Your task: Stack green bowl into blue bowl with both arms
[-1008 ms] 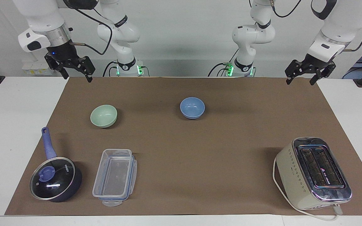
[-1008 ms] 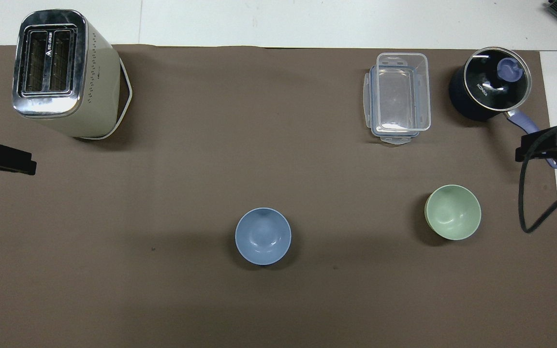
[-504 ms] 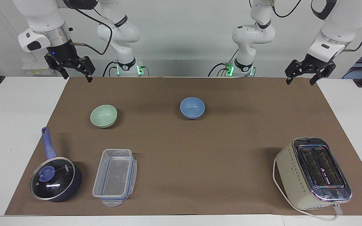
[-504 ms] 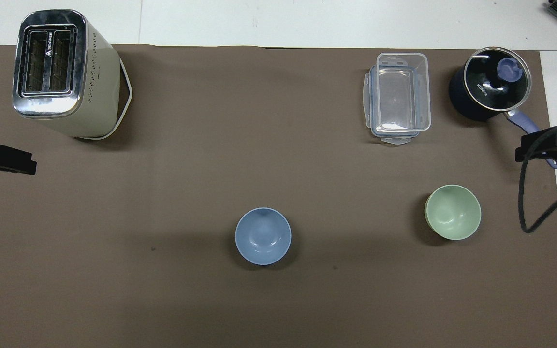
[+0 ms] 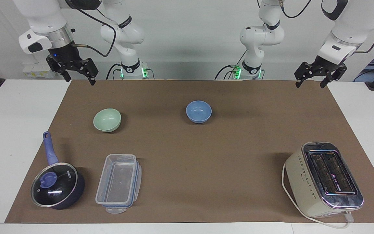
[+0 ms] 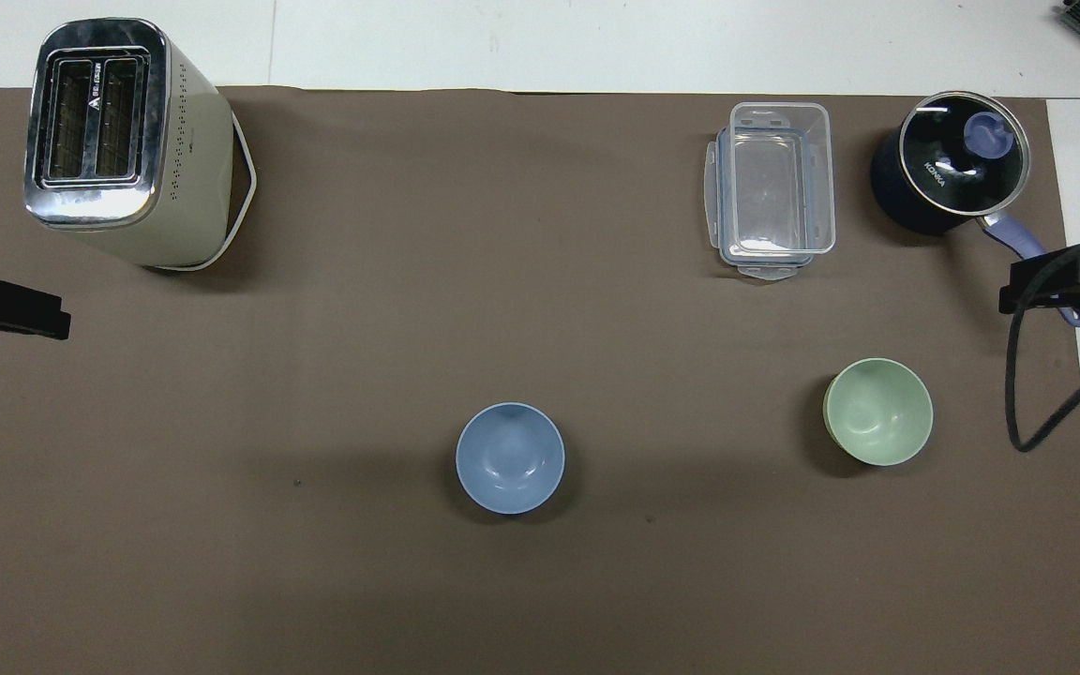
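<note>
A: What do the containers hold?

B: The green bowl (image 5: 107, 120) and the blue bowl (image 5: 199, 111) both stand upright with bare insides. So does the clear plastic box (image 5: 118, 183). The dark pot (image 5: 57, 185) wears a glass lid, so its inside can't be read.

A: How do the bowls look, and where are they?

B: Small, round, glossy and plain, alike in size; one pale mint, one light periwinkle. Both sit on the brown mat (image 5: 206, 156) covering the tabletop (image 5: 8, 130), well apart. The green one lies toward the right arm's end, nearer the robots than the box; the blue one is near the middle.

A: And the grippers?

B: The right gripper (image 5: 78, 78) hangs spread wide over its mat corner, holding nothing. The left gripper (image 5: 313, 82) waits likewise, fingers apart, over its own. A toaster (image 5: 323, 180) stands toward the left arm's end.
</note>
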Robot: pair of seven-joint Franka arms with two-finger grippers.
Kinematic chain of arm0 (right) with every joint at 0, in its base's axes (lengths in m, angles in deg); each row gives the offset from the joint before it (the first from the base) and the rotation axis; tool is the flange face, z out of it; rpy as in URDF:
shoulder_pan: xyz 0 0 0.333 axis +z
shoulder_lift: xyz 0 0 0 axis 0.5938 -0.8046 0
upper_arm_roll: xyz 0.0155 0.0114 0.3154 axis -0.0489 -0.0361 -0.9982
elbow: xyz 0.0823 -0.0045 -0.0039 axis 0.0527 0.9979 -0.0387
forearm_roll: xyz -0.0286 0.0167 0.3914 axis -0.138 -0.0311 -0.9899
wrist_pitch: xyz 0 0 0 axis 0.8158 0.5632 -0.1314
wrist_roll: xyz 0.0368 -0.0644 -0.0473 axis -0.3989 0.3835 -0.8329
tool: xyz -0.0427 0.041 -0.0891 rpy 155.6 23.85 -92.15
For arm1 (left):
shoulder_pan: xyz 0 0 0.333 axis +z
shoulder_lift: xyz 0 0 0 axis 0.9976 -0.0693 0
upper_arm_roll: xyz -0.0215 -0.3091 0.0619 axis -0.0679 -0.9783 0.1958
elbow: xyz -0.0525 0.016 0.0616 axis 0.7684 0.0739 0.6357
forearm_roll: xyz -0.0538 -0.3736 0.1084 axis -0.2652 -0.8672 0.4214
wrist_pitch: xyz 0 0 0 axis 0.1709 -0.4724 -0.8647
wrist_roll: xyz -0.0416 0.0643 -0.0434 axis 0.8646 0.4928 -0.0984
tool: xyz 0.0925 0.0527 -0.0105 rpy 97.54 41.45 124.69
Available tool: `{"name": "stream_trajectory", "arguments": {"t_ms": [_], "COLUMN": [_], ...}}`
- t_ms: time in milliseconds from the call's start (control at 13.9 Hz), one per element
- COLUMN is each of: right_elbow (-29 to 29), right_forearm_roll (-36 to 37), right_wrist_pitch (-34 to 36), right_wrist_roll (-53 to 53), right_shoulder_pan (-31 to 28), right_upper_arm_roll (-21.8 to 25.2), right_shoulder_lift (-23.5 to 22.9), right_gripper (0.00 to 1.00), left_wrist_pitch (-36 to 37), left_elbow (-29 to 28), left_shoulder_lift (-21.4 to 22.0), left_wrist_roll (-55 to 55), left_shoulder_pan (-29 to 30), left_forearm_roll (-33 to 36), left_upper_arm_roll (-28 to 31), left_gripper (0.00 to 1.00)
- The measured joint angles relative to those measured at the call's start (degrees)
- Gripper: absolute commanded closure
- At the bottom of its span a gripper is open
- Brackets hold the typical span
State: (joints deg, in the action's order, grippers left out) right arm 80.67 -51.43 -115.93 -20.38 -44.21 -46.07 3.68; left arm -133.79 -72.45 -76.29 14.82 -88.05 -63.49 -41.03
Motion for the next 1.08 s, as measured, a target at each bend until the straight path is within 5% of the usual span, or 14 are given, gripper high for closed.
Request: {"name": "stream_trajectory", "arguments": {"t_ms": [432, 1080], "right_elbow": [2.0, 18.9], "right_forearm_roll": [0.0, 0.0], "right_wrist_pitch": [-4.9, -19.8], "right_wrist_roll": [0.0, -9.9], "right_shoulder_pan": [-0.1, -2.1], "right_upper_arm_roll": [0.2, 0.3], "right_shoulder_lift": [0.0, -0.7], "right_gripper": [0.0, 0.0], "left_wrist_pitch": [0.0, 0.0], "left_elbow": [0.0, 0.0], "left_shoulder_lift": [0.0, 0.0], "left_wrist_roll": [0.0, 0.0], "left_shoulder_pan": [0.0, 0.0], "left_forearm_roll": [0.0, 0.0], "left_upper_arm_roll": [0.0, 0.0], "left_gripper": [0.0, 0.0]}}
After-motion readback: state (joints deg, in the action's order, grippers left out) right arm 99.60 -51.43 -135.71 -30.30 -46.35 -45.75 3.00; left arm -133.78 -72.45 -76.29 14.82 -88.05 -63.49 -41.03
